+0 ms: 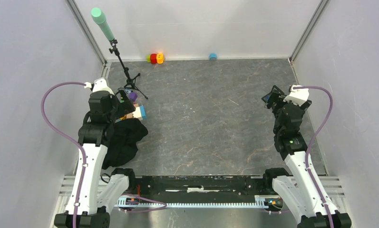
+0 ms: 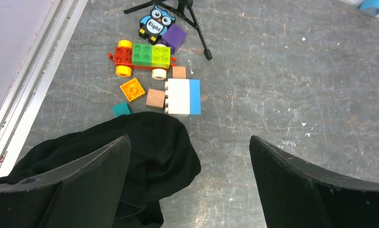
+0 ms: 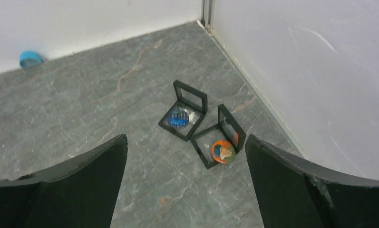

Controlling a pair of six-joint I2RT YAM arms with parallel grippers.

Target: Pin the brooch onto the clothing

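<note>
Clothing (image 2: 149, 147): black fabric, bunched in a heap on the left near part of the bench (image 1: 211, 123), beside the left arm. Left end effector (image 2: 188, 142) hovers over the heap's edge, fingers wide apart, holding nothing. Just beyond the heap lie toys: a white-and-blue block (image 2: 182, 96), a brick car (image 2: 142, 56) and an owl tile (image 2: 156, 20), by the feet of a tripod (image 2: 197, 28). Orange brooch (image 3: 223, 151) and blue brooch (image 3: 179, 117) each sit in an open black case (image 3: 190, 89) near the right wall, well apart from the heap. Right end effector (image 3: 186, 137) hangs near them, fingers wide apart, empty.
</note>
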